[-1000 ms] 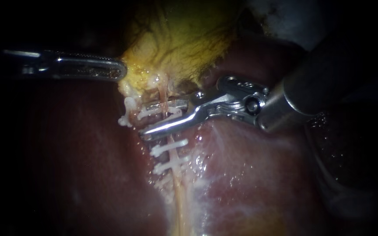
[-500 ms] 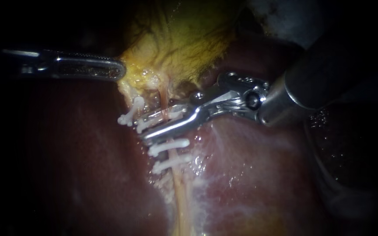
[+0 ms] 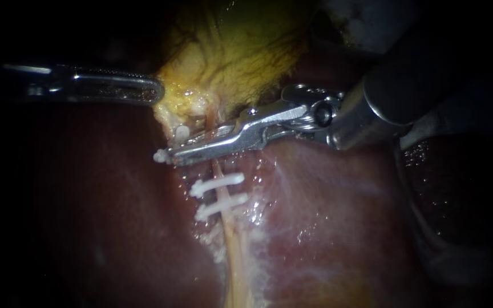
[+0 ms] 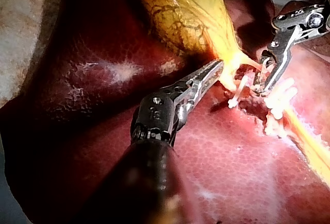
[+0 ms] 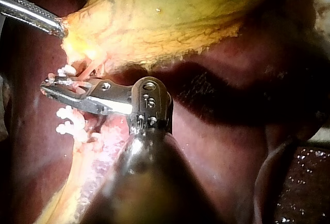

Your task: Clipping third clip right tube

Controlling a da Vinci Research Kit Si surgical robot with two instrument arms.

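A pale yellow tube runs down from the yellow gallbladder over the red liver. Two white clips sit across it. Just above them my right instrument lies across the tube with its jaws pressed together on a white clip, and the end of another clip, already on the tissue behind them, shows at the tip. The right wrist view shows these jaws closed on the tube. My left instrument is shut on the gallbladder's lower edge and holds it to the left, as the left wrist view also shows.
The other end of the white clip behind the right jaws shows just above them, near the gallbladder's edge. Pale frothy tissue lies beside the tube below the clips. A pale patch sits behind the right shaft.
The right jaws stood open around the tube with a clip between them; they have since reached further left and closed together on it. The left instrument has not moved.
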